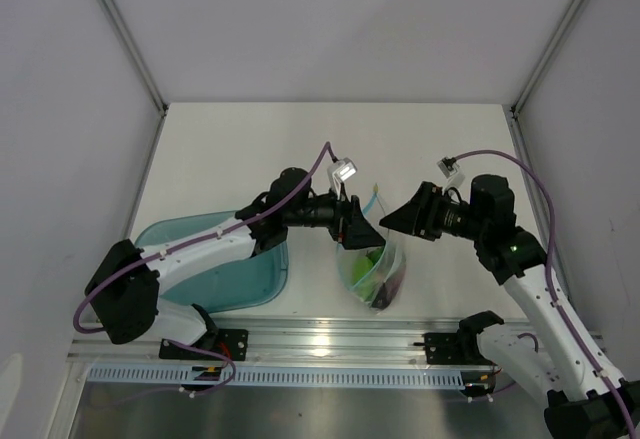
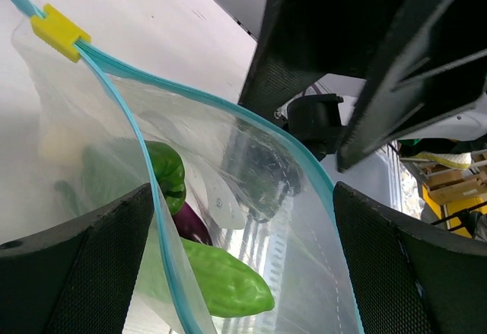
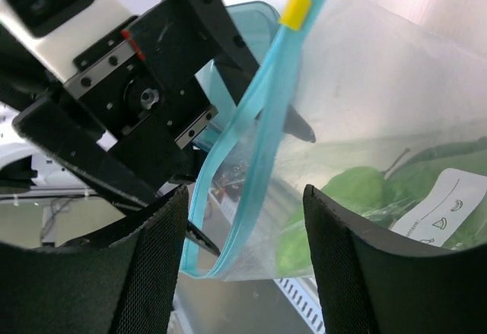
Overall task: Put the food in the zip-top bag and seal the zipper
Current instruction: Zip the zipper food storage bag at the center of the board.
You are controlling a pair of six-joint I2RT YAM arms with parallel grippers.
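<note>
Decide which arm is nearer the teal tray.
Left. The left arm reaches over the teal tray; the right arm stands beyond the zip-top bag, apart from the tray.

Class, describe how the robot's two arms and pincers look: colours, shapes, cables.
Both the left arm and right arm have white links and black joints, each trailed by a looping purple cable. The left pincer and right pincer are black, wedge-shaped, with fingers faced in fine mesh-textured pads.

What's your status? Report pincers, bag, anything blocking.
Left pincer open, right pincer open, zip-top bag edge between the fingers of each. Green and purple food inside; zipper unsealed, yellow slider at one end. No obstruction in view.
</note>
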